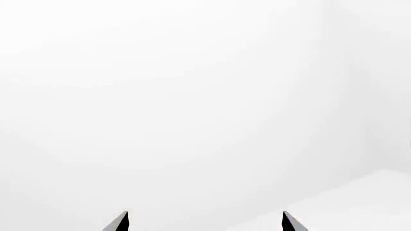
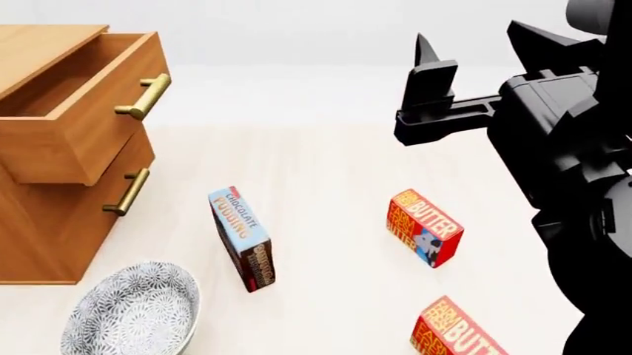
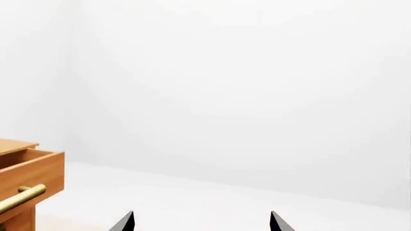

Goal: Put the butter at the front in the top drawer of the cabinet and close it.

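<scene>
Two red-orange butter cartons lie on the pale table in the head view. One butter carton is nearest me at the bottom edge, partly cut off; the other lies farther back. The cabinet stands at the left, its top drawer pulled out and open, brass handle showing. My right gripper hovers high above the table, beyond the cartons, open and empty; its wrist view shows the drawer's corner. My left gripper is open, facing blank white, and out of the head view.
A blue chocolate pudding box stands on edge between the cabinet and the cartons. A patterned grey bowl sits at the front left by the cabinet's base. A lower drawer handle is shut in.
</scene>
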